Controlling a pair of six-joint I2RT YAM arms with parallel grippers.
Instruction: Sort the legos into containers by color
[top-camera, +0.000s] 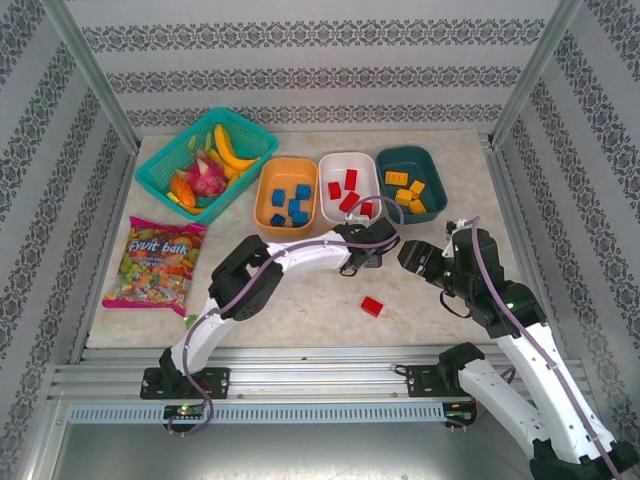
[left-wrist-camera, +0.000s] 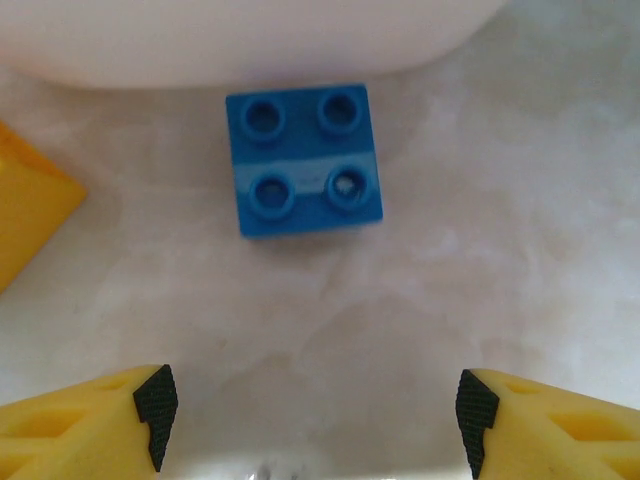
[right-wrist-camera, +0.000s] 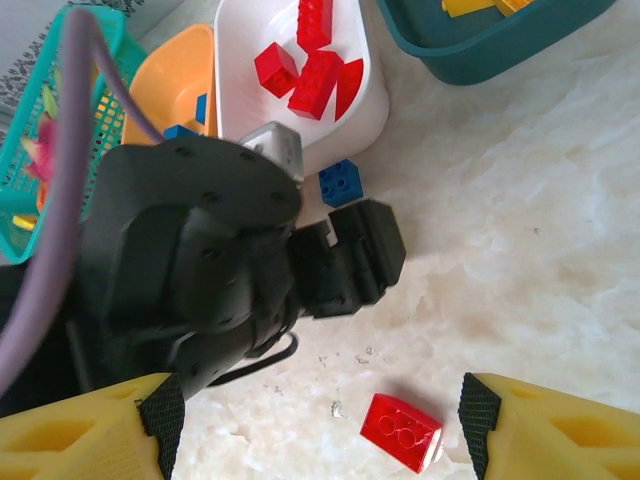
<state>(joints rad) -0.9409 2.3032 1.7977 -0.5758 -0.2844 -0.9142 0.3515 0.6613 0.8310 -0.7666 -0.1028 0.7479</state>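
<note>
A loose blue brick (left-wrist-camera: 303, 160) lies on the table just in front of the white tub (left-wrist-camera: 250, 40), beside a loose yellow brick. My left gripper (left-wrist-camera: 318, 420) hovers over it, open and empty, with the brick ahead of its fingertips. A red brick (top-camera: 372, 306) lies alone nearer the front. My right gripper (right-wrist-camera: 320, 430) is open and empty above that red brick (right-wrist-camera: 402, 432), which sits near its right finger. The orange tub (top-camera: 287, 195) holds blue bricks, the white tub (top-camera: 348, 185) red ones, the dark teal tub (top-camera: 411, 183) yellow ones.
The left arm's black wrist (right-wrist-camera: 230, 260) sits close ahead of my right gripper (top-camera: 412, 257). A teal mesh fruit basket (top-camera: 205, 160) stands at the back left, with a candy bag (top-camera: 155, 262) in front of it. A green scrap (top-camera: 190, 320) lies near the left arm.
</note>
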